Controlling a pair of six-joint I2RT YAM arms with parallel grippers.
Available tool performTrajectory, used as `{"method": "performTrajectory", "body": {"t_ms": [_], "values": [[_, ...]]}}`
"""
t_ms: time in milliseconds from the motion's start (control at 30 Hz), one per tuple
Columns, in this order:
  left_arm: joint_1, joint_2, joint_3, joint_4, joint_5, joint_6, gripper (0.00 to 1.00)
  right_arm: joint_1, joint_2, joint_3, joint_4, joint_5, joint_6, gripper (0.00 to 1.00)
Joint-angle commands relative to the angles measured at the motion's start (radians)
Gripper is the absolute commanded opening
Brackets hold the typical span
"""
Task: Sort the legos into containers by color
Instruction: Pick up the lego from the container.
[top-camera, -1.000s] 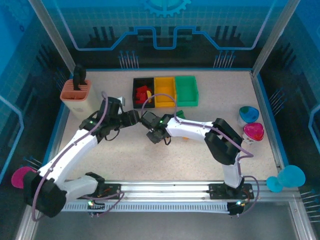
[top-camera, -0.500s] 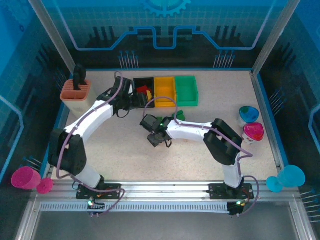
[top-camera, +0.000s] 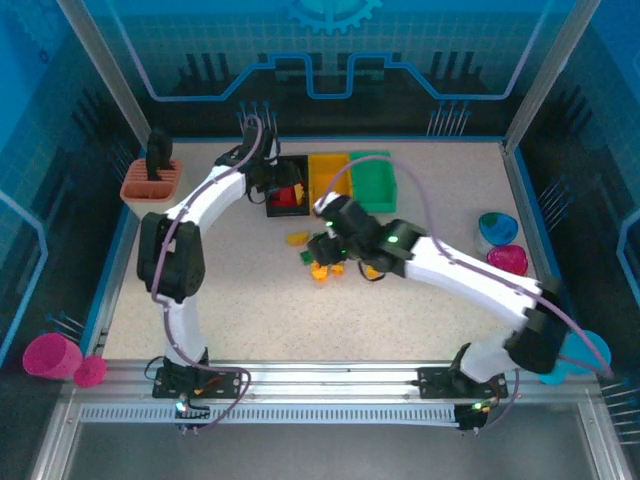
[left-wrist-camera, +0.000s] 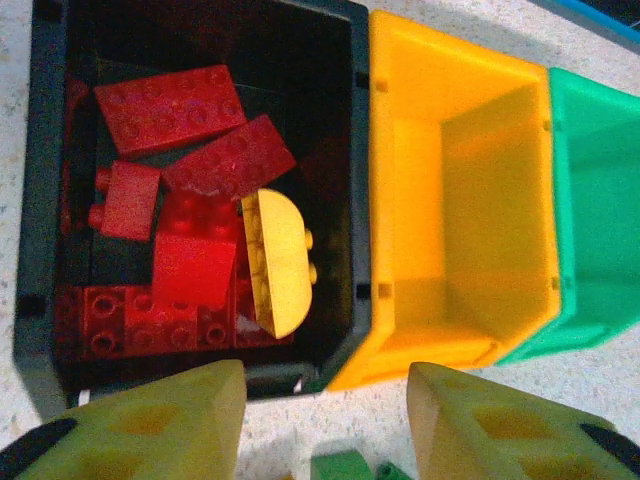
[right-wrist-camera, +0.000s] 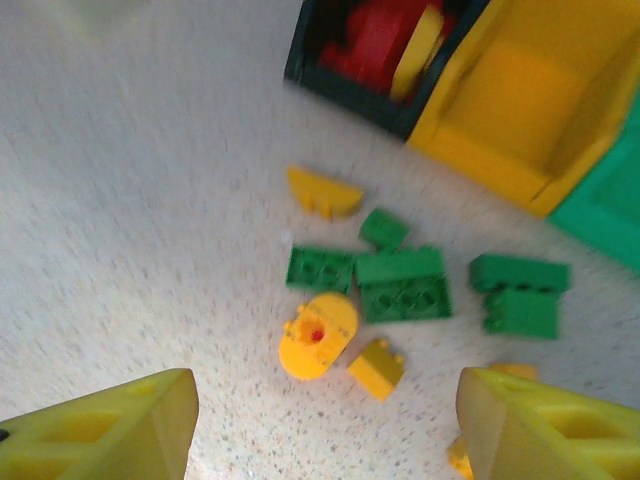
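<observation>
At the back of the table (top-camera: 230, 300) the three bins stand in a row, side against side: the black bin (left-wrist-camera: 40, 200), the yellow bin (left-wrist-camera: 480, 160) and the green bin (left-wrist-camera: 600, 190). The left gripper (left-wrist-camera: 327, 385) hangs over the near edge of the black bin, its jaws spread with nothing between them. Inside the black bin lies a heap of red bricks (left-wrist-camera: 170, 105). A yellow rounded brick (left-wrist-camera: 275, 260) rests tilted on edge on top of them, near the wall shared with the yellow bin. The floor of the yellow bin is bare.

In front of the bins, loose legos lie scattered on the table under the right gripper (right-wrist-camera: 328, 400), whose jaws stand wide apart and pinch nothing. Nearest the black bin is a yellow half-round brick (right-wrist-camera: 325, 193). Below it sit a small green brick (right-wrist-camera: 383, 228), a green square brick (right-wrist-camera: 320, 268) and a larger green brick (right-wrist-camera: 402, 285), close together. A pair of green bricks (right-wrist-camera: 520, 293) lies off to the right. Nearest the gripper are a yellow round piece (right-wrist-camera: 318, 335) with a red centre and, just beside it, a small yellow brick (right-wrist-camera: 376, 367).
</observation>
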Motion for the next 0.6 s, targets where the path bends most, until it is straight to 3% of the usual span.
{"method": "performTrajectory", "body": {"t_ms": [0, 233, 567], "values": [[0.008, 0.079, 0.083, -0.091, 0.017, 0.022, 0.43, -0.038, -0.110, -0.079, -0.023, -0.003, 0.034, 0.70], [0.008, 0.166, 0.160, -0.108, 0.000, 0.012, 0.38, -0.080, -0.316, -0.236, -0.029, -0.014, 0.083, 0.70], [-0.001, 0.236, 0.198, -0.122, 0.009, -0.002, 0.35, -0.102, -0.444, -0.344, -0.040, -0.005, 0.125, 0.70]]}}
